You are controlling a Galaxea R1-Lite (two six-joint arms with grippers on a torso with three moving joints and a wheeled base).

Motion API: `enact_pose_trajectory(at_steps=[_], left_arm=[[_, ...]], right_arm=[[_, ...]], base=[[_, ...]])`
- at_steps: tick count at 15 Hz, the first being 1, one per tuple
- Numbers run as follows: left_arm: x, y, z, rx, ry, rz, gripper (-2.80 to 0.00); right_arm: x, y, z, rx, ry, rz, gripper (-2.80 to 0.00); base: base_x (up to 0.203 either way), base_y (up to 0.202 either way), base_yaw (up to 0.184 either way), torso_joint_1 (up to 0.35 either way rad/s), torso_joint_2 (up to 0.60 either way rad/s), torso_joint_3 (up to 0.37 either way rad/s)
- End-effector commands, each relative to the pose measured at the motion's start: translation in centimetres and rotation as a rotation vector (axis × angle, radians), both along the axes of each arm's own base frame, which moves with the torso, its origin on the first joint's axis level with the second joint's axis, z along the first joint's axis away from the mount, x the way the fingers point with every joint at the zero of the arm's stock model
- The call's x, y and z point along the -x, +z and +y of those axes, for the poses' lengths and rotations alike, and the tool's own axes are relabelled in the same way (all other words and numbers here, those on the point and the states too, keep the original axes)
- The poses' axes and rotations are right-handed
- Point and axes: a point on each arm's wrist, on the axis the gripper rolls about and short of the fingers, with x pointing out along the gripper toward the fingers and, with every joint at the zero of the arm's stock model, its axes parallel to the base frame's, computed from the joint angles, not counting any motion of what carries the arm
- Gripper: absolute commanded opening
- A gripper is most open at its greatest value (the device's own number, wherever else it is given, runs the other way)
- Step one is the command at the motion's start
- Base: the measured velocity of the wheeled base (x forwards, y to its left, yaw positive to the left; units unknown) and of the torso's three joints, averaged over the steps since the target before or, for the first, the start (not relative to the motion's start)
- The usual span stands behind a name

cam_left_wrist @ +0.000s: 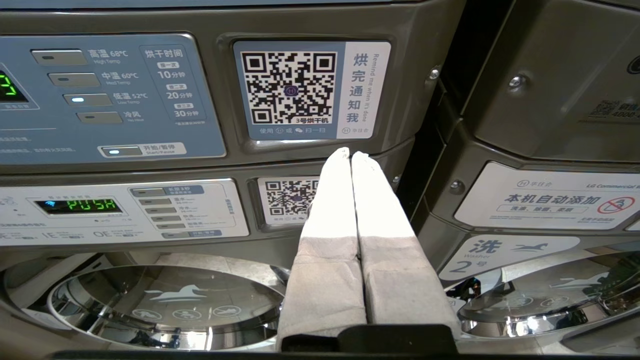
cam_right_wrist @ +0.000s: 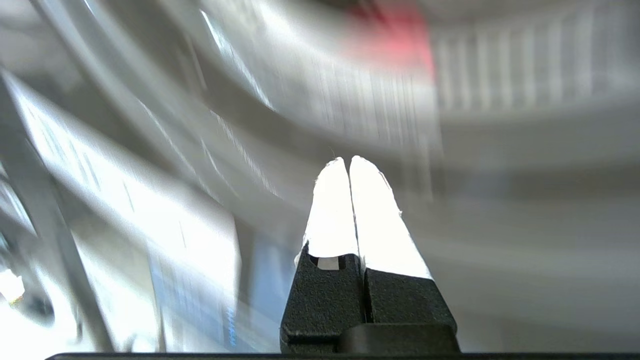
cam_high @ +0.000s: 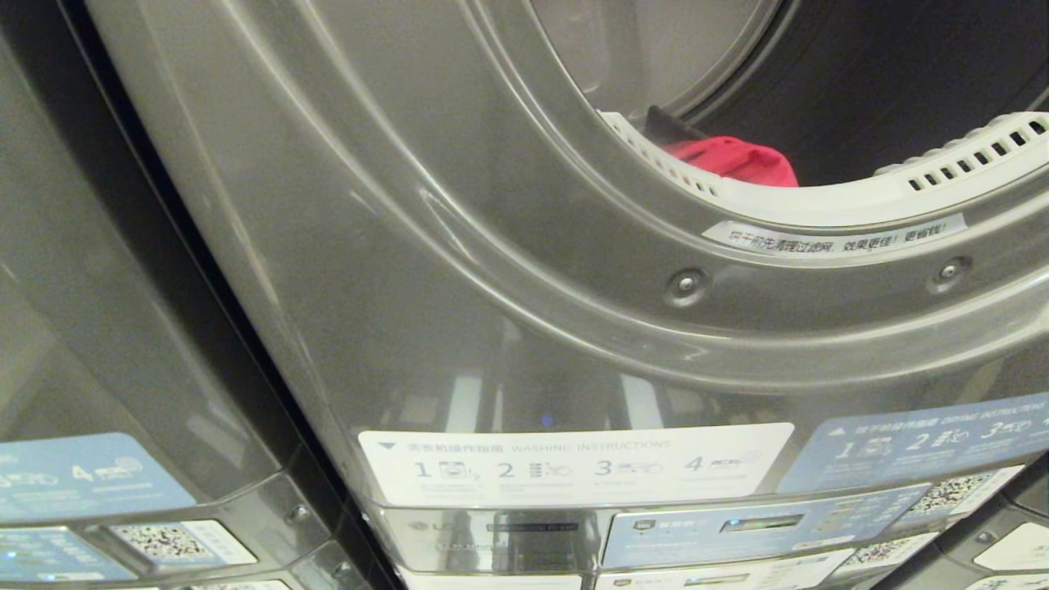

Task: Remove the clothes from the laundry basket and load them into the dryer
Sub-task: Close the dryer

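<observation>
The dryer (cam_high: 459, 270) fills the head view, a dark grey front with its round opening at the upper right. A red garment (cam_high: 732, 157) lies inside the drum behind the white lint-filter rim (cam_high: 860, 197). Neither arm shows in the head view. My right gripper (cam_right_wrist: 348, 160) is shut with nothing between its white fingers; it points at the dryer's opening, where the red garment (cam_right_wrist: 395, 37) shows as a blur. My left gripper (cam_left_wrist: 349, 152) is shut and empty, parked in front of the control panels. The laundry basket is out of view.
Another dark grey machine (cam_high: 98, 328) stands to the left. White and blue instruction labels (cam_high: 574, 463) run below the opening. In the left wrist view, control panels with QR stickers (cam_left_wrist: 289, 87) sit above two chrome-rimmed washer doors (cam_left_wrist: 165, 305).
</observation>
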Motion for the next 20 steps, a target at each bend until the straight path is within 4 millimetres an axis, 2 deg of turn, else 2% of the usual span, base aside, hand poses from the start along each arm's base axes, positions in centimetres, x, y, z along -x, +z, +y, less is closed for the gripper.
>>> enact_pose_trajectory(at_steps=[1, 5, 6, 9, 11, 12, 15, 17, 20], left_arm=[[0.0, 0.0, 0.0, 0.0, 0.001, 0.001, -2.8], [0.0, 0.0, 0.0, 0.0, 0.002, 0.001, -2.8], [0.0, 0.0, 0.0, 0.0, 0.001, 0.001, -2.8], [0.0, 0.0, 0.0, 0.0, 0.001, 0.001, -2.8], [0.0, 0.0, 0.0, 0.002, 0.001, 0.001, -2.8], [0.0, 0.0, 0.0, 0.0, 0.001, 0.001, -2.8], [0.0, 0.0, 0.0, 0.0, 0.001, 0.001, -2.8], [0.0, 0.0, 0.0, 0.0, 0.001, 0.001, -2.8], [0.0, 0.0, 0.0, 0.0, 0.001, 0.001, -2.8]], right_arm=[[2.0, -3.9, -2.2, -0.013, -0.131, 0.082, -2.8], [2.1, -9.0, -3.6, -0.017, -0.398, 0.282, -2.8], [2.6, -10.7, -3.9, -0.019, -0.458, 0.32, -2.8], [5.4, -14.1, -4.0, -0.01, -0.529, 0.268, -2.8], [6.2, -17.3, -4.0, 0.009, -0.572, 0.304, -2.8], [6.3, -18.2, -4.0, -0.022, -0.574, 0.355, -2.8], [6.4, -18.8, -4.0, -0.017, -0.505, 0.417, -2.8], [6.7, -18.8, -4.0, -0.001, -0.452, 0.372, -2.8], [7.8, -18.9, -4.0, -0.033, -0.487, 0.237, -2.8]], base=[[0.0, 0.0, 0.0, 0.0, 0.0, 0.0], [0.0, 0.0, 0.0, 0.0, 0.0, 0.0], [0.0, 0.0, 0.0, 0.0, 0.0, 0.0], [0.0, 0.0, 0.0, 0.0, 0.0, 0.0], [0.0, 0.0, 0.0, 0.0, 0.0, 0.0], [0.0, 0.0, 0.0, 0.0, 0.0, 0.0], [0.0, 0.0, 0.0, 0.0, 0.0, 0.0], [0.0, 0.0, 0.0, 0.0, 0.0, 0.0], [0.0, 0.0, 0.0, 0.0, 0.0, 0.0]])
